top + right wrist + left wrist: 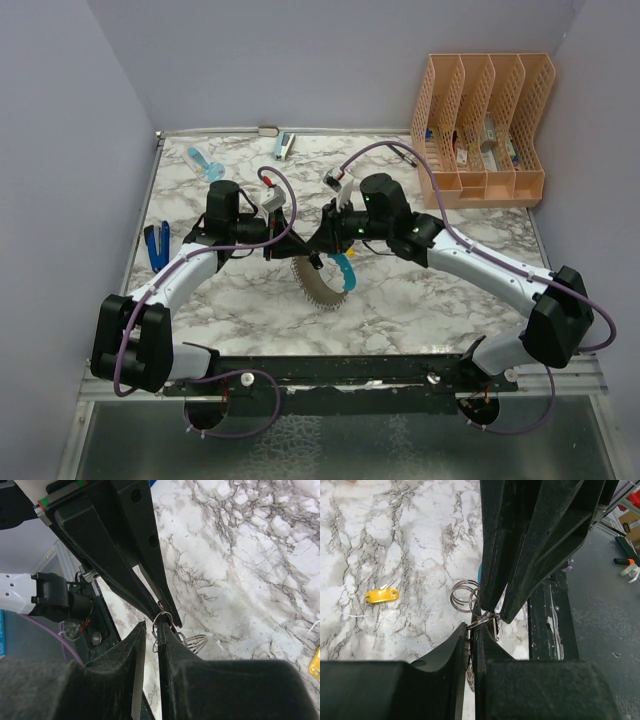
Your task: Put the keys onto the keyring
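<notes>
Meeting tip to tip at small wire ring (485, 621): left gripper (471, 628), right gripper (152, 627), only fingers of left clamped on ring. Keyring (315, 288) hanging under ring. Yellow key (381, 595) on table, apart from ring.

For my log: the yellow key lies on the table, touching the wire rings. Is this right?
Not quite. The yellow key lies on the table, but apart from the wire rings, as the left wrist view shows.

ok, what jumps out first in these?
The left gripper and right gripper meet tip to tip mid-table, only the left apparently pinching one small wire ring. The toothed gray keyring with its light-blue section sits just nearside of them; a yellow key lies loose on the marble tabletop.
</notes>
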You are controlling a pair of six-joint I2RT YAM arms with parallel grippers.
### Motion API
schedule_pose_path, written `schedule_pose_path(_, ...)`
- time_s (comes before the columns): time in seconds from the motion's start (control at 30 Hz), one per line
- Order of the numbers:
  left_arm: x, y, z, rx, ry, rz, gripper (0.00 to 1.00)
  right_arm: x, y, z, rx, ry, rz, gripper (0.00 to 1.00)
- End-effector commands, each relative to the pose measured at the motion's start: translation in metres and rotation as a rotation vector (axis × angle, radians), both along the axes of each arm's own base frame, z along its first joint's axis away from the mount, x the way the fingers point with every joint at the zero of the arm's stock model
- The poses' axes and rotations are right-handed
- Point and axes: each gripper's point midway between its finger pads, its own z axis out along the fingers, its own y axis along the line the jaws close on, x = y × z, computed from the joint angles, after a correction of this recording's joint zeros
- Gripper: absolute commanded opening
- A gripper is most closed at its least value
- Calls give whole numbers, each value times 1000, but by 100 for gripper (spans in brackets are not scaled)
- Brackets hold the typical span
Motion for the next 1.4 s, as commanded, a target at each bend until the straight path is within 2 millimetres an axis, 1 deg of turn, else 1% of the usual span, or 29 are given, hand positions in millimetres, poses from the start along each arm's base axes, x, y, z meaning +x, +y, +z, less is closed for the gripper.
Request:
schedule_pose_path(0.0,-7,0,15,-35,-58,-50,0,-9,7,-4,14,36,65,17)
schedule_pose_path(0.27,-9,-1,17,-39,-65,-61,0,-8,9,-4,17,35,76,16)
schedule_pose_path(0.53,-10,-1,17,-39,-65,-69,0,-5,13,0,23,19,85,9)
schedule_pose_path(0.77,-11,-1,16,-36,-65,-76,0,-3,14,1,26,9,85,5)
schedule_pose_path(0.87,-11,-1,15,-34,-64,-79,0,-2,14,3,33,1,77,2)
schedule_pose_path(1.03,-9,1,16,-7,-83,-75,0,-3,13,6,59,10,59,1)
schedule_pose_path(1.07,-6,2,17,11,-101,-61,2,-2,12,7,65,13,48,1)
schedule_pose_path(1.1,-3,3,17,31,-127,-44,8,-2,11,8,71,18,33,1)
schedule_pose_path(1.17,5,5,19,67,-173,-9,25,-2,8,9,95,26,1,1)
schedule_pose_path(1.2,8,7,22,84,-192,8,30,-1,7,10,107,31,-19,1)
schedule_pose_path(1.27,14,9,28,109,-227,34,37,1,2,15,129,32,-68,1)
schedule_pose_path(1.37,18,12,37,134,-261,52,40,8,-7,23,161,25,-160,1)
